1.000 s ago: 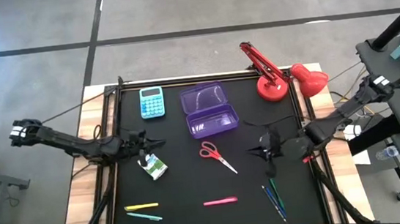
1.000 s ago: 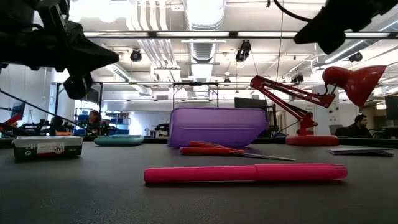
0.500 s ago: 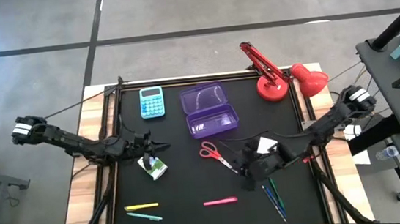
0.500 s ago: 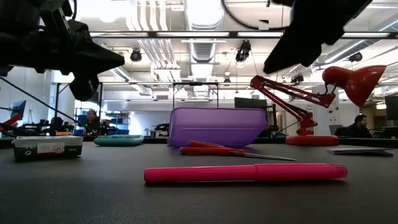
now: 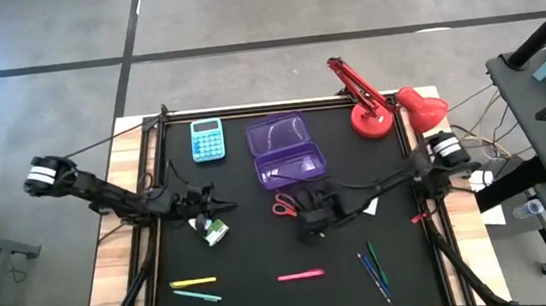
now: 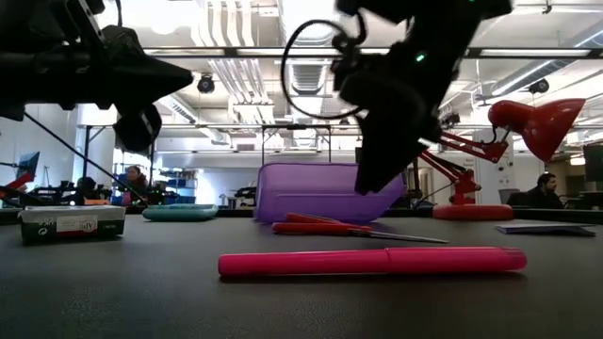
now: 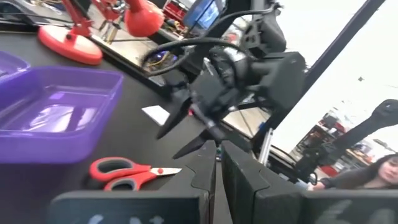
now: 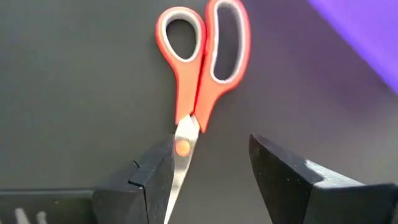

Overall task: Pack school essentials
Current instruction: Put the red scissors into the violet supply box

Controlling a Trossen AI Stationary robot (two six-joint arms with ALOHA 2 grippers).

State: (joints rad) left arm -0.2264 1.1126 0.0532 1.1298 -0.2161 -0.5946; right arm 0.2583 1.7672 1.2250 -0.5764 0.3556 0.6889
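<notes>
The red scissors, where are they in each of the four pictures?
High view: the red scissors lie mid-table, partly under the right hand.
Low view: flat before the purple box.
Left wrist view: handles near the bottom, beside the box.
Right wrist view: centre, blades reaching down beside the open fingers.
Shared landmark: the purple box, next to the scissors in every view.

A: Anyone able to read anything here? The green-and-white packet (image 6: 72, 224) has a label with dark print on it, but I can't make out a single letter.

B: Same. The calculator (image 5: 207, 139) keys are unreadable too.
</notes>
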